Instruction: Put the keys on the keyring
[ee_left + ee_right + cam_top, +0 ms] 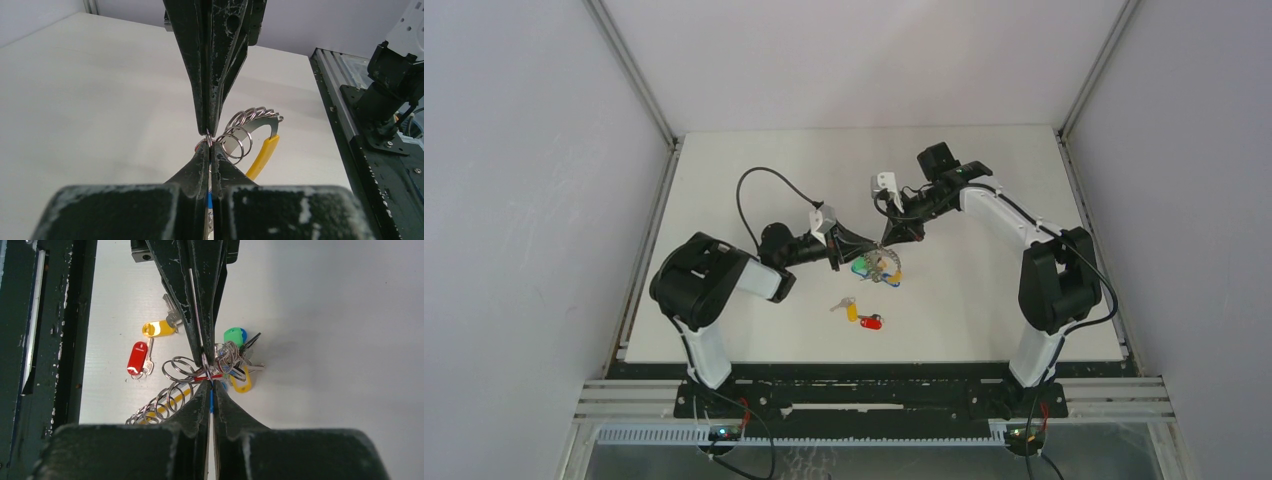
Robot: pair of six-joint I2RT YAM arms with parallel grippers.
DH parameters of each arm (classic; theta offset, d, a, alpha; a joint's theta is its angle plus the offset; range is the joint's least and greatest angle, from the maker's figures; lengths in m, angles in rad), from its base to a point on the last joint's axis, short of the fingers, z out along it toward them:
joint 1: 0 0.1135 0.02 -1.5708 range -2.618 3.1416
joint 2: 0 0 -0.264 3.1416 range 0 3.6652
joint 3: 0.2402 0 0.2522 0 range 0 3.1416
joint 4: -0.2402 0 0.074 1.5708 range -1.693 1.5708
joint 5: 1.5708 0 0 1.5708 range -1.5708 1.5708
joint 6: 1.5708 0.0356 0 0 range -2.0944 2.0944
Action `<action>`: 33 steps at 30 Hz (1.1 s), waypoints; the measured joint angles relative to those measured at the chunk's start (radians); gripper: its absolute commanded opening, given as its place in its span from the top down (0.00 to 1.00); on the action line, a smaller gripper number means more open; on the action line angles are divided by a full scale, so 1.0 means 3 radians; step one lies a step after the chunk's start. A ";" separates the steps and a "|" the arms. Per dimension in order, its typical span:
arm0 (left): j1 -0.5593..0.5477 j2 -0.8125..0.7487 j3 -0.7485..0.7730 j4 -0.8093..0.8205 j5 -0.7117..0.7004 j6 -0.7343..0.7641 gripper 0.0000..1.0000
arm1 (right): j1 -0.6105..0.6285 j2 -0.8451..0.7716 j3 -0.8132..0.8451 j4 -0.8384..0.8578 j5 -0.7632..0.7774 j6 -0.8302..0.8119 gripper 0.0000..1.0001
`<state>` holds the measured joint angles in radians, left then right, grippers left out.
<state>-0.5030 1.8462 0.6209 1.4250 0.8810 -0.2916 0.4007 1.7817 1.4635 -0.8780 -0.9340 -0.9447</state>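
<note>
Both claws meet over the keyring [227, 354]: the left gripper [209, 136] is pinched tight on one wire loop, and the right gripper [206, 367] is closed on a neighbouring loop from the opposite side, the bunch hanging between their tips. Only some of the threading appears done. The yellow-tagged key [157, 329] and the red-tagged key [137, 358] lie loose on the table [984, 300], close together, below the claws and toward the arm bases. By the look of it, one claw must let go to fetch a key while the other steadies the ring. The green tag [232, 335], the chain of spare rings and the yellow band [262, 154] crowd right beside the pinch point, likely obstructing any clean entry.
</note>
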 measured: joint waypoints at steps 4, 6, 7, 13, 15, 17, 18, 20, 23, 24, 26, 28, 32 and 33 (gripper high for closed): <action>-0.0003 -0.0047 -0.0011 -0.0024 -0.0070 0.0023 1.00 | -0.0004 0.0000 -0.0004 0.0020 0.0031 0.0023 1.00; -0.0003 -0.0052 -0.0013 -0.0025 -0.0090 0.0024 1.00 | 0.0003 0.0000 -0.0010 0.0027 0.0055 0.0045 1.00; -0.0003 -0.0053 -0.0013 -0.0028 -0.0104 0.0025 1.00 | 0.0003 0.0000 -0.0014 0.0032 0.0065 0.0053 1.00; -0.0004 -0.0075 -0.0056 -0.0048 -0.0140 0.0051 1.00 | -0.0006 -0.0014 -0.0134 0.0154 0.0118 0.0161 1.00; -0.0009 -0.0076 -0.0062 -0.0051 -0.0148 0.0055 1.00 | -0.0006 -0.0039 -0.0177 0.0192 0.0128 0.0188 1.00; -0.0011 -0.0078 -0.0064 -0.0046 -0.0164 0.0067 1.00 | -0.0006 -0.0089 -0.0210 0.0225 0.0145 0.0211 1.00; -0.0011 -0.0084 -0.0064 -0.0045 -0.0173 0.0074 1.00 | -0.0008 -0.0120 -0.0217 0.0231 0.0158 0.0220 1.00; -0.0011 -0.0111 -0.0064 -0.0039 -0.0198 0.0075 1.00 | -0.0006 -0.0151 -0.0217 0.0252 0.0175 0.0226 1.00; -0.0013 -0.0139 -0.0064 -0.0046 -0.0211 0.0075 1.00 | 0.0023 -0.0154 -0.0217 0.0275 0.0191 0.0231 0.96; -0.0015 -0.0140 -0.0065 -0.0046 -0.0212 0.0075 1.00 | 0.0034 -0.0154 -0.0217 0.0275 0.0203 0.0231 0.89; -0.0015 -0.0140 -0.0066 -0.0046 -0.0221 0.0075 1.00 | 0.0053 -0.0154 -0.0217 0.0272 0.0214 0.0237 0.81; -0.0015 -0.0146 -0.0066 -0.0045 -0.0225 0.0075 1.00 | 0.0043 -0.0155 -0.0221 0.0276 0.0212 0.0240 0.78; -0.0015 -0.0159 -0.0066 -0.0038 -0.0224 0.0076 1.00 | -0.0004 -0.0158 -0.0234 0.0329 0.0170 0.0244 0.77; -0.0015 -0.0159 -0.0066 -0.0039 -0.0223 0.0076 1.00 | -0.0022 -0.0161 -0.0237 0.0360 0.0156 0.0244 0.77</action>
<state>-0.5076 1.7985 0.6010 1.4132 0.8143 -0.2687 0.3943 1.7332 1.3926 -0.7700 -0.8871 -0.8715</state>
